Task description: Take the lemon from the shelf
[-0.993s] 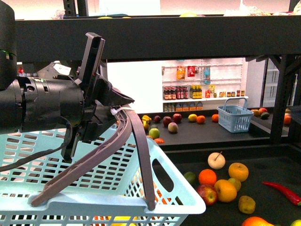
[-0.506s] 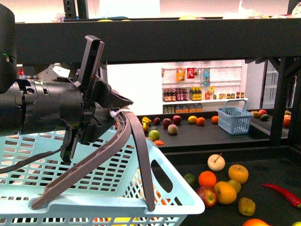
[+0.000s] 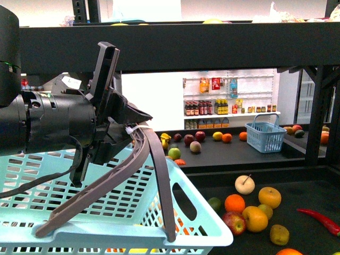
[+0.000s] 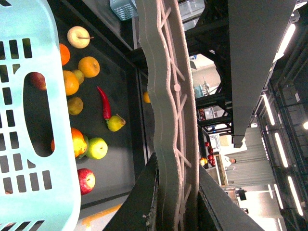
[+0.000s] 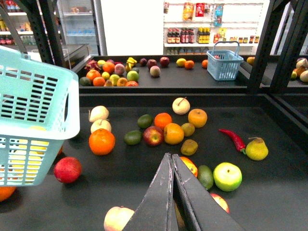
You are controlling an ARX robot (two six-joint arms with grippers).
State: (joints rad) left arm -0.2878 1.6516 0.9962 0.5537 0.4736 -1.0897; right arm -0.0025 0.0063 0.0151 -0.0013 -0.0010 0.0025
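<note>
The black shelf [image 3: 212, 48] fills the front view; its lower deck [image 5: 279, 192] holds scattered fruit. A small yellow oval fruit, likely the lemon [image 5: 187, 129], lies against an orange in the cluster; it also shows in the front view [image 3: 265, 211] and the left wrist view [image 4: 78, 76]. My right gripper [image 5: 169, 155] is shut and empty, above the deck a short way in front of that cluster. My left gripper [image 3: 133, 127] is shut on the grey basket handle [image 4: 168, 96] of the light-blue basket [image 3: 106, 234], held up at the left.
Round the lemon lie oranges [image 5: 173, 133], a red apple [image 5: 153, 135], a dull yellow-brown fruit [image 5: 189, 147], a cream fruit with a stem [image 5: 181, 106], a red chilli [image 5: 233, 138], a pear [image 5: 256, 148] and a green apple [image 5: 227, 176]. A far deck holds more fruit and a small blue basket [image 5: 224, 64].
The shelf deck and fruit sit slightly lower in the front view than before. My left gripper has kept hold of the basket handle.
</note>
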